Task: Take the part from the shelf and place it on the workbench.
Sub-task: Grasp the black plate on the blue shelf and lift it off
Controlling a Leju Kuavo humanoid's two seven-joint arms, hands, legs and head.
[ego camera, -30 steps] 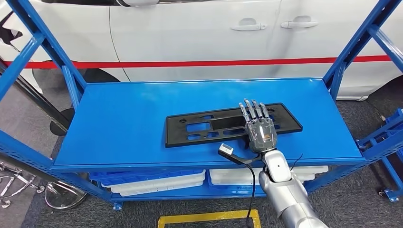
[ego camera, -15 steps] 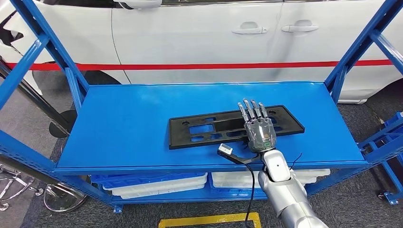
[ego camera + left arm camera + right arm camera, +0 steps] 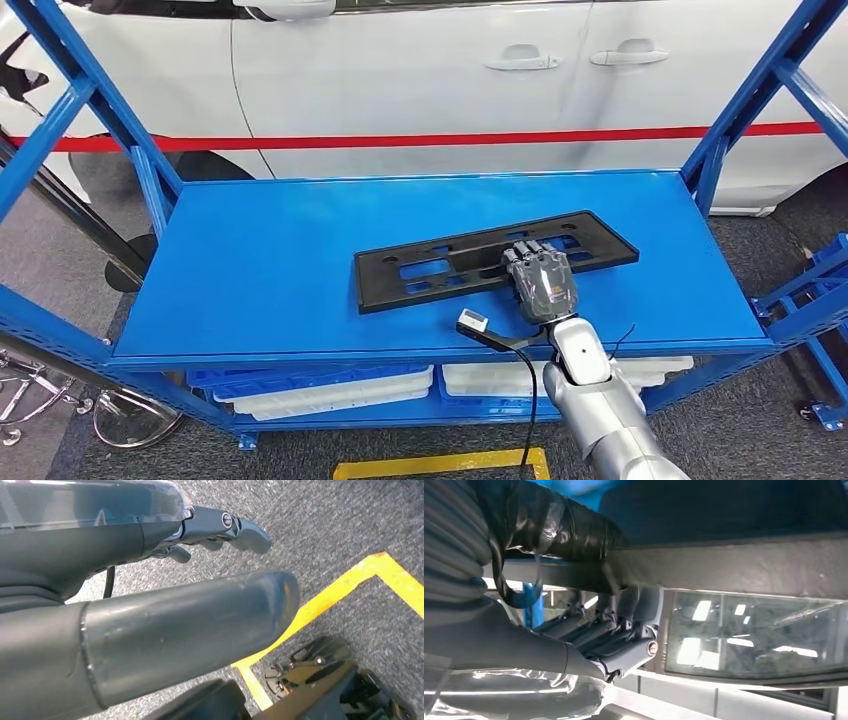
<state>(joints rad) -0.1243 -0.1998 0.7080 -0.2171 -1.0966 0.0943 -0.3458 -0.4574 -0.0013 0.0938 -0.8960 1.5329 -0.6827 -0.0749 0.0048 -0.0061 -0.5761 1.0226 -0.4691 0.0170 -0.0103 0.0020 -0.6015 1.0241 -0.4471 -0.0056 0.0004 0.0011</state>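
Fingers [image 3: 527, 256] curl over the black part [image 3: 440, 265].

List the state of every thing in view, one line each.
Black part: tilted on the blue shelf, front edge held up by the right hand.
Right hand: fingers curled over the part's edge, gripping it.
Left hand: hanging over the floor, holding nothing.
Car doors: closed.

We see bare blue metal shelf top [image 3: 250, 260] on every side of the flat black slotted plastic part [image 3: 440, 265], widest to its left. Slanted blue frame struts [image 3: 745, 95] flank the shelf ends; a white car door [image 3: 400, 80] closes the far side.
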